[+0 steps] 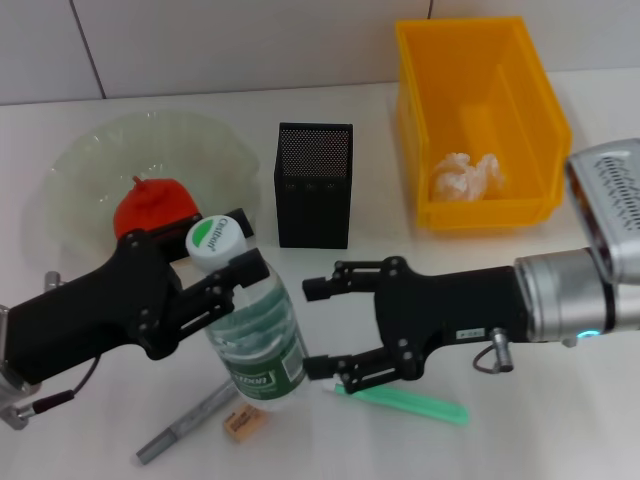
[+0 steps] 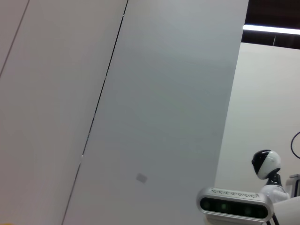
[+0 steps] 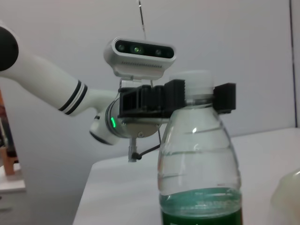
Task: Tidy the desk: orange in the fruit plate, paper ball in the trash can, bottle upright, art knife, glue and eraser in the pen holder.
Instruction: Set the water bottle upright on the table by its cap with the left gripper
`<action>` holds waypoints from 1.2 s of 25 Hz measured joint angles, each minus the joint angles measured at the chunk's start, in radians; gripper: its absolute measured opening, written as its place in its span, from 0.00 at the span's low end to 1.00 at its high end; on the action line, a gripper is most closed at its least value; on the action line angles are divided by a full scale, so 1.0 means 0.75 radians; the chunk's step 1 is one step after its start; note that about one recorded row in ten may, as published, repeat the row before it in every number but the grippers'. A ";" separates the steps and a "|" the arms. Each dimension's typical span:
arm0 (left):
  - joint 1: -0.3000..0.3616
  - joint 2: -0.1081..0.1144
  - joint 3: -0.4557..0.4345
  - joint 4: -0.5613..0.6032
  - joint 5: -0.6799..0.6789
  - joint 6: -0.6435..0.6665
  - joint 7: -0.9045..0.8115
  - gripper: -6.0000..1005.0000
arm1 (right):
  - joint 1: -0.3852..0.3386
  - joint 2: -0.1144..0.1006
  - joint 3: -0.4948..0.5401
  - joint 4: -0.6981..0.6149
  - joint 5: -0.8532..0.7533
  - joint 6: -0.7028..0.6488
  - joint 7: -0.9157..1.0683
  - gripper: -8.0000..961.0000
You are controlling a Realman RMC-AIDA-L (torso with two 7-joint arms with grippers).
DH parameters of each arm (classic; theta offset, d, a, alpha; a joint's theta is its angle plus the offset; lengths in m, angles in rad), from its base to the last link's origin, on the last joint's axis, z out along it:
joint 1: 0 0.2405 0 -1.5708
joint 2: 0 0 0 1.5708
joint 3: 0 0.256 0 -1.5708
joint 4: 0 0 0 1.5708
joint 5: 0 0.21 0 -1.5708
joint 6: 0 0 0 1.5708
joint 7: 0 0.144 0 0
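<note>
The clear bottle (image 1: 258, 340) with a green label is held over the table, and my left gripper (image 1: 228, 268) is shut on its neck just under the white-and-green cap. The right wrist view shows the same grip (image 3: 187, 99) on the bottle (image 3: 199, 159). My right gripper (image 1: 320, 328) is open just right of the bottle, not touching it. The orange (image 1: 150, 207) lies in the fruit plate (image 1: 80, 160). The paper ball (image 1: 466, 175) is inside the trash can (image 1: 530, 90). The eraser (image 1: 240, 421) lies by the bottle's base. The pen holder (image 1: 315, 185) stands behind.
A flat green tool (image 1: 415, 405) lies under my right gripper and a grey pen-shaped tool (image 1: 185, 425) lies near the front edge; I cannot tell which is the art knife and which the glue. The left wrist view shows mostly a wall.
</note>
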 joint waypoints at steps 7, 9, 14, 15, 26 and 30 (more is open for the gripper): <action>0.025 0.015 -0.020 0.035 -0.006 -0.009 0.000 0.43 | -0.081 0.000 0.157 -0.035 -0.002 -0.066 -0.007 0.87; 0.035 0.018 -0.040 0.045 -0.006 -0.017 0.003 0.43 | -0.112 0.000 0.211 -0.035 -0.002 -0.081 -0.019 0.87; 0.067 0.033 -0.126 0.054 -0.003 -0.050 0.030 0.43 | -0.205 0.006 0.345 -0.022 -0.003 -0.123 -0.159 0.87; 0.075 0.036 -0.142 0.054 -0.003 -0.062 0.050 0.43 | -0.219 0.006 0.365 -0.017 -0.003 -0.127 -0.176 0.87; 0.181 0.034 -0.188 0.178 -0.002 -0.141 0.162 0.43 | -0.273 0.001 0.512 0.059 -0.004 -0.120 -0.257 0.87; 0.196 0.032 -0.188 0.181 -0.001 -0.168 0.226 0.43 | -0.269 0.001 0.526 0.061 0.000 -0.118 -0.258 0.87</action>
